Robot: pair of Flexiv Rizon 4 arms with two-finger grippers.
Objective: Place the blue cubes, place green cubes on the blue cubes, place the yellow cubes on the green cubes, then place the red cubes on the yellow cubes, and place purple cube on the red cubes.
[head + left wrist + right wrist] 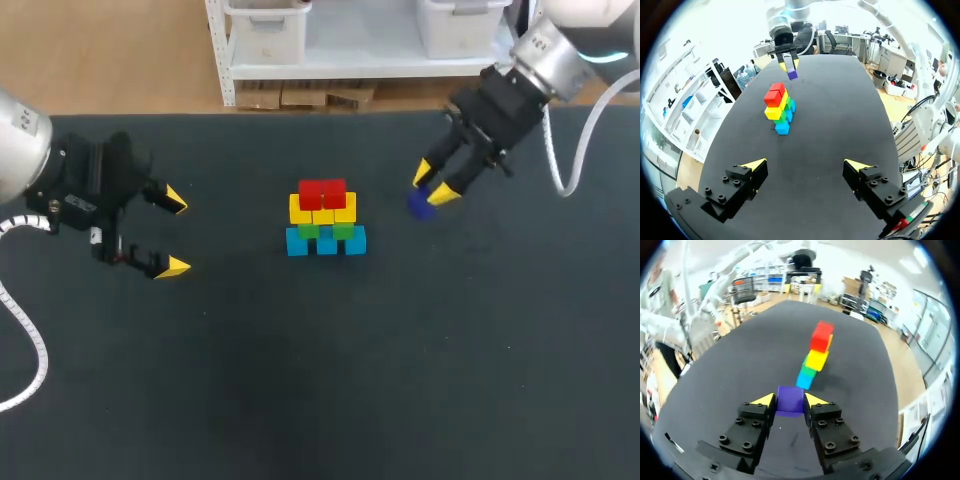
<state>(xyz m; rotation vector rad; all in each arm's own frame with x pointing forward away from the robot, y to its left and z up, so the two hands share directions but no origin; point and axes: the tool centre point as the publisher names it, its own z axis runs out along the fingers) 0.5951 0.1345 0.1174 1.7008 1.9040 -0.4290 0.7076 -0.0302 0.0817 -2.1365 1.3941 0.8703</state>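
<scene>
purple cube (790, 399) sits between the yellow tips of the right end effector (790, 401), touched by both fingers from two sides, so this end effector is clenched on it. the cube is lifted off the worktop (300, 380). the stack stands ahead of the right end effector, well apart: blue cubes (326, 241) at the base, green cubes (343, 231) on them, yellow cubes (323, 210) above, red cubes (322, 193) on top. no purple cube is on the stack yet. the left end effector (176, 232) is released, fingers wide apart and holding nothing; the stack lies ahead of it too, well apart.

probable faults from here:
- the grip appears to be at the fingertips only. a fast swing towards the stack may let the cube slip or twist between the pads.
- the red cubes form a narrow top layer with a seam between them. an off-centre release may leave the purple cube tilted or let it fall.
- a descent that is too low or skewed may drive the fingertips into the red cubes and push the upper layers off the yellow ones.
- opening the fingers sideways close to the stack may nudge it, and a loose stack of this kind is likely to collapse.

markings: no legible writing, label or brand shows on the cubes, the worktop or either end effector.
</scene>
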